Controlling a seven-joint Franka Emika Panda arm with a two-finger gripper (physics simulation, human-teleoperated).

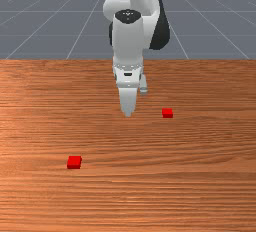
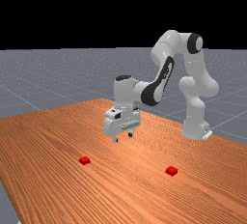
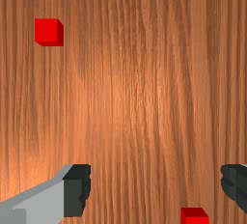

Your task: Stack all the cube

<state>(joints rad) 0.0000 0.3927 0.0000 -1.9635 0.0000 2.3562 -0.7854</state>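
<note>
- The jaws of the white and grey two-finger gripper [image 2: 123, 137] stood wide apart, pointing down above the wood.
- A small red cube [image 1: 167, 112] sat nearer the gripper, toward the front view's right.
- A second red cube [image 1: 74, 162] sat farther out, toward the front view's left.
- Both rested well apart on the orange-brown wooden table [image 1: 200, 186].

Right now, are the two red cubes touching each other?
Apart. The front view shows it plainly: one red cube sits toward the front view's left, the other red cube toward its right, with a wide stretch of wood between them.
</note>
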